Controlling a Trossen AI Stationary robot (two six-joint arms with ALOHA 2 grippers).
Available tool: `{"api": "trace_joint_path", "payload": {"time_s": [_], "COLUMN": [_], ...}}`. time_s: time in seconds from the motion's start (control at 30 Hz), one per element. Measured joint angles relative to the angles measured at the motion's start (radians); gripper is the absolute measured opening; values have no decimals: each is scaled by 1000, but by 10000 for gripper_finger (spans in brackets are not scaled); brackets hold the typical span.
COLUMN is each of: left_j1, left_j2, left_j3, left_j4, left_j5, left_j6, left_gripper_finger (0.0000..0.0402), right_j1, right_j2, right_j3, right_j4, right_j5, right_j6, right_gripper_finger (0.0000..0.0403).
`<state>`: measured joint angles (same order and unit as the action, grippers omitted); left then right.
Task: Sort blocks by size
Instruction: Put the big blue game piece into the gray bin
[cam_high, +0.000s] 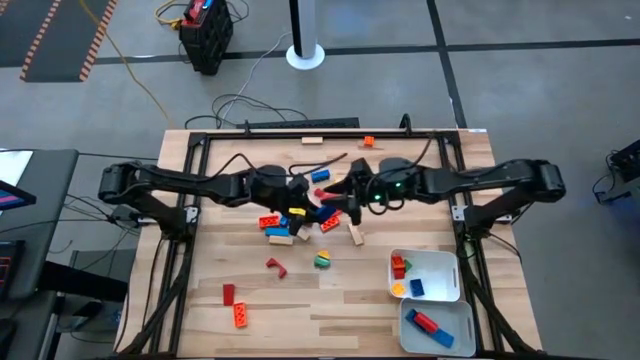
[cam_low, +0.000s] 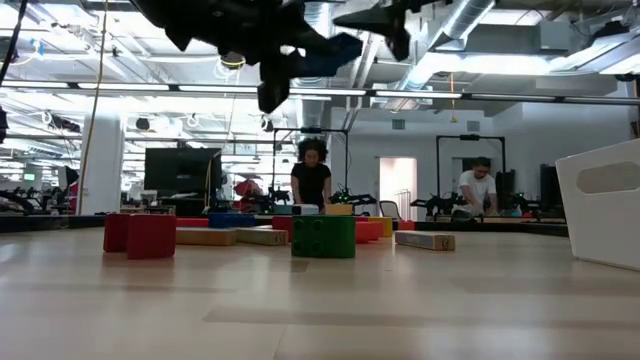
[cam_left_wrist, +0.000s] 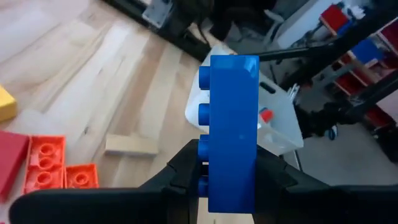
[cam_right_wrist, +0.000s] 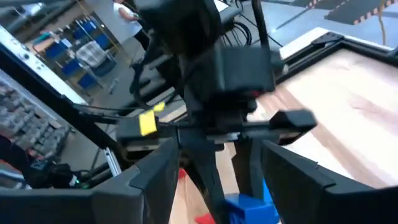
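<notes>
A few blocks sit in trays; most remain on the counter, left gripper clamping a blue brick, right gripper wide.

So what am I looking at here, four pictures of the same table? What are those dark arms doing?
Yes, one moment seen by four cameras: one overhead, one level with the tabletop, one on each arm's wrist. Two robot arms reach in from either side over a wooden table. Each ends in a two-finger tool. The left tool is shut on a long blue block, lifted clear of the table. The right tool is open, holding nothing, facing the left one closely. Loose blocks lie mid-table, with a few more nearer the front. Two white trays at the front right already hold some. The people in the level view are just in the room behind.
</notes>
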<state>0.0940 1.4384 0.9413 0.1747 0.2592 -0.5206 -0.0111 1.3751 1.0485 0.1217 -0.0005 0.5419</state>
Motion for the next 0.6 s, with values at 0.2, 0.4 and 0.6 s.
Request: {"api": "trace_joint_path", "payload": {"time_s": [0.2,0.4,0.6], "left_j1": [19,45,53], "left_j2": [-78,-130,-131], "left_j3": [0,0,0], "left_j4": [2,-2,1], "left_j5": [-13,-24,-16], "left_j6": [37,66,68], "left_gripper_finger": [88,88,88], "right_j1": [35,56,48], "right_j2": [53,103,134], "right_j3": [0,0,0], "right_j4": [55,217,275], "right_j5": [101,164,165], "right_j6": [6,-16,-16], "right_gripper_finger": [249,249,232]}}
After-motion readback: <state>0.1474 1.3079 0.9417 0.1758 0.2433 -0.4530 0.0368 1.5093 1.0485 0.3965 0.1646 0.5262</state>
